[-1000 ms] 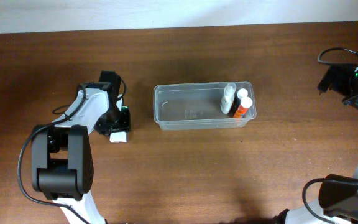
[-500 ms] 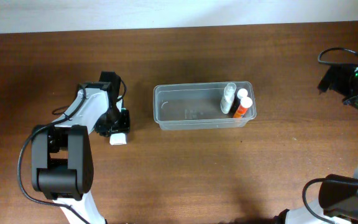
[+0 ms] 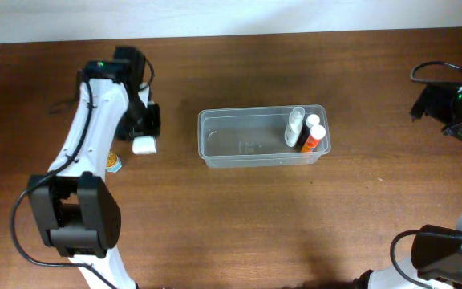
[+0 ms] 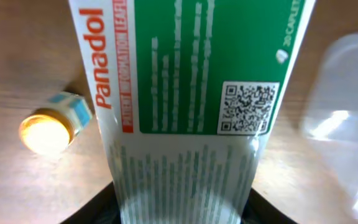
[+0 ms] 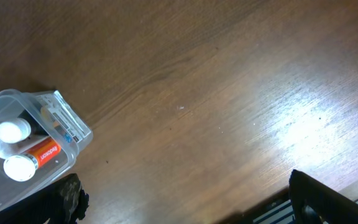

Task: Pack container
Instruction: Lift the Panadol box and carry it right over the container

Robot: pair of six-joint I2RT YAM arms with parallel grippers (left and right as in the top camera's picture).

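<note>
A: Where is the container [image 3: 231,140] placed, and why so?

B: It is set in the middle of the counter [image 3: 295,225], open side up, between the two arms, so that it can be reached from either side. Its left half is bare.

A: What is held?

B: A white and green Panadol box [image 4: 185,93] is gripped at one end by the left pincer [image 4: 182,214], which is closed on it. The box is held left of the container and apart from it, probably to be carried over the rim. The right pincer [image 5: 185,208] is spread open, with nothing in it, well to the right.

A: What else is seen?

B: A clear bottle [image 3: 295,126] and an orange bottle [image 3: 314,139] are kept side by side at the container's right end. A small jar [image 3: 113,162] is left on the counter near the box. Only the container's wall is judged to be in the way.
</note>
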